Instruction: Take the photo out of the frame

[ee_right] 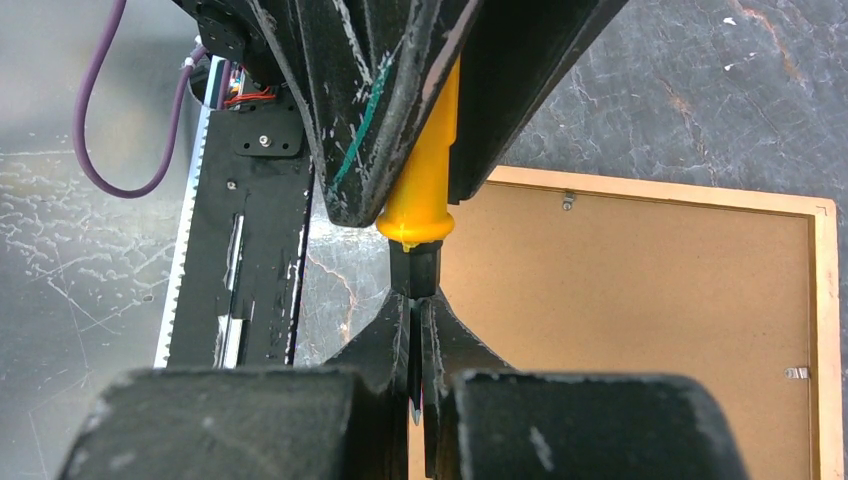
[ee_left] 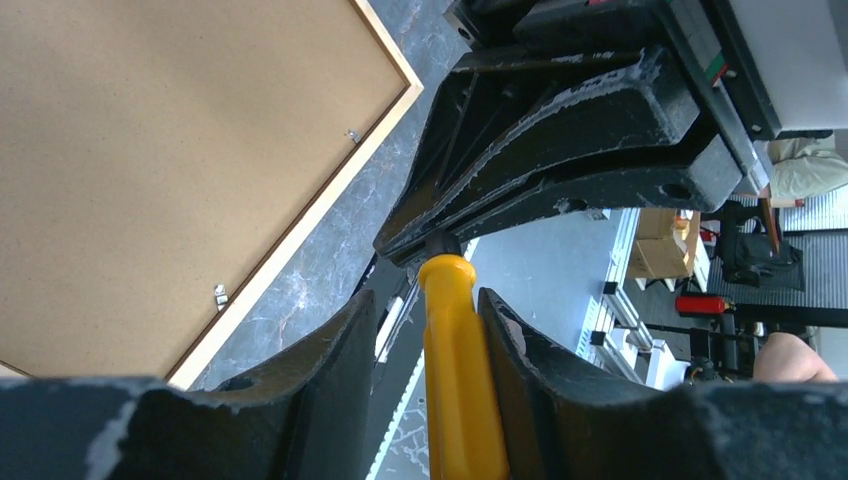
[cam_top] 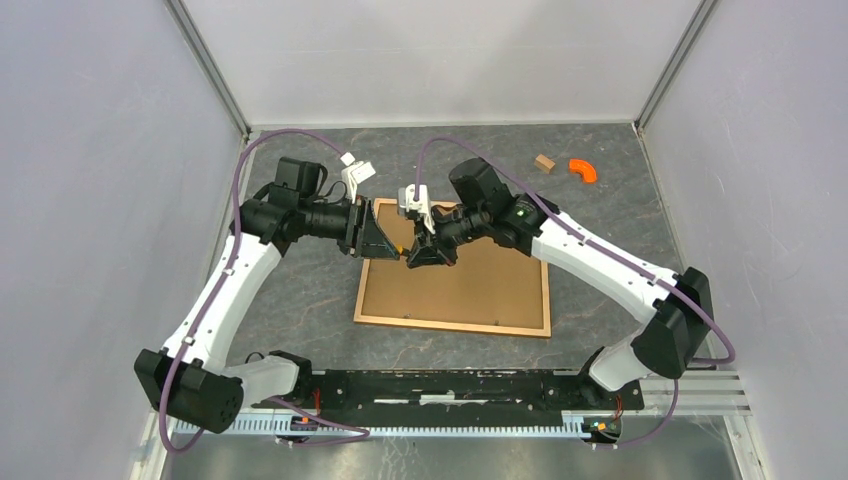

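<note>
Large rectangular frame with thin orange-brown wooden border [cam_top: 450,326] lies flat, back side up, at centre of the dark grey marbled surface [cam_top: 300,300]. Plain brown backing board [cam_top: 460,285] fills it. Photo is hidden, nothing of it shows in any view. Small metal tabs [ee_left: 352,136] [ee_right: 568,200] sit along the inner edge of the border, over the board.

Both arms meet above the frame's 11 o'clock corner, pincers tip to tip.

- Left pincer [cam_top: 392,246] comes in from 9 o'clock. It is closing around the yellow plastic handle of a yellow-handled screwdriver [cam_top: 403,250]. In the left wrist view the handle [ee_left: 455,380] is between both black fingers [ee_left: 330,360], with a gap at its left.
- Right pincer [cam_top: 425,250] comes in from 3 o'clock. It is closed tight on the screwdriver's black collar and thin metal shaft. In the right wrist view the fingers [ee_right: 385,340] are nearly together, with the shaft running down between them.

Screwdriver is held off the surface, spanning between the two pincers. Handle end is in the left [ee_right: 410,205], shaft end in the right [ee_right: 415,300]. Frame border [ee_left: 300,228] [ee_right: 650,188] is below it; the tool tip is well clear of the frame.

At 1 o'clock on the surface, well apart from the frame, are a small tan wooden block [cam_top: 544,163] and, just beside it, an orange curved plastic piece [cam_top: 583,170].
</note>
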